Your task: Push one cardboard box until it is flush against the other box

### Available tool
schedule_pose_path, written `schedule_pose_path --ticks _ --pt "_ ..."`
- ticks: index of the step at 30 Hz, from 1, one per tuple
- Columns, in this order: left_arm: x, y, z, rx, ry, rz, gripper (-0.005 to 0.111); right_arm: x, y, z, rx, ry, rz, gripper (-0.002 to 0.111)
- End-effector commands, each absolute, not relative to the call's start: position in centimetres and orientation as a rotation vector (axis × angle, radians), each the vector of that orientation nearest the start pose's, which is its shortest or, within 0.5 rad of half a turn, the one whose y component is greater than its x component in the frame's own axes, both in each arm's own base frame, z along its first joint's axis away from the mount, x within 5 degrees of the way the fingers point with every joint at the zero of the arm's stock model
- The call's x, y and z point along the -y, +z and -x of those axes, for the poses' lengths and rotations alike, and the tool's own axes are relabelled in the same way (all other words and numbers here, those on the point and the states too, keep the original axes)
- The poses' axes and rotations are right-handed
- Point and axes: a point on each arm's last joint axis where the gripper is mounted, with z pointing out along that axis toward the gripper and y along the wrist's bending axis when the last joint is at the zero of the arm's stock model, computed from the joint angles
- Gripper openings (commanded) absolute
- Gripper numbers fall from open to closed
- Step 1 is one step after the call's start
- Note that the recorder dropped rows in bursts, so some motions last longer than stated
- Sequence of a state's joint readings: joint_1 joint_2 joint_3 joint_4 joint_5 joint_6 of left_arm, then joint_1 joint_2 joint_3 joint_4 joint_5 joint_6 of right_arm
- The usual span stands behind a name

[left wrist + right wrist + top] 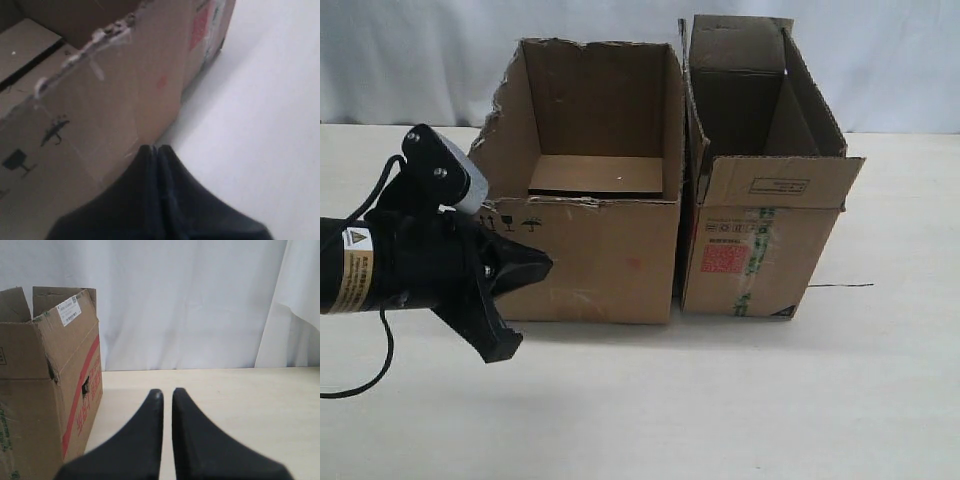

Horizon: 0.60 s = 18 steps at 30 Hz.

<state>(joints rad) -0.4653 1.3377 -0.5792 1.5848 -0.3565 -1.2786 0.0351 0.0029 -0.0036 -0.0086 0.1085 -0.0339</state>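
Nearest the exterior camera, the black left gripper [545,264] reaches in low over the pale tabletop [720,410]. Its wrist view shows the two fingers [175,195] pressed together with only a seam between them, holding nothing. Their tips lie at the lower front face of the wide brown cardboard box [600,270] with ragged torn top edges, but whether they touch it I cannot tell. This box stands mid-table, with small black symbols [508,222] near its front left corner.

Just beside it on the right stands the narrower brown carton [795,260], taller, flaps up, with a green tape strip [760,250] and a red square label [723,258]. A thin dark slit shows between the two at the front; I cannot tell if they meet anywhere.

The black right gripper [167,391] appears only in its own wrist view — jaws drawn close with just a slit between, nothing held, apart from the carton's red-striped side. A white curtain [620,20] hangs behind.
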Motion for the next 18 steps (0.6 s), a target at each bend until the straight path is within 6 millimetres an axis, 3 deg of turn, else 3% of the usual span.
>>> schedule_pose_path --ticks 1,10,18 --pt "14.4 22.4 -21.4 -1.954 -0.481 -0.976 0.0 -0.2 20.3 -5.6 -1.589 -0.008 0.065 0.005" --pt "14.6 22.4 -22.0 -1.928 -0.467 -0.962 0.0 -0.2 20.3 -5.6 -1.589 -0.008 0.065 0.005" --pt "15.7 21.4 -24.3 -1.962 -0.469 -0.97 0.0 -0.2 20.3 -5.6 -1.589 -0.008 0.065 0.005"
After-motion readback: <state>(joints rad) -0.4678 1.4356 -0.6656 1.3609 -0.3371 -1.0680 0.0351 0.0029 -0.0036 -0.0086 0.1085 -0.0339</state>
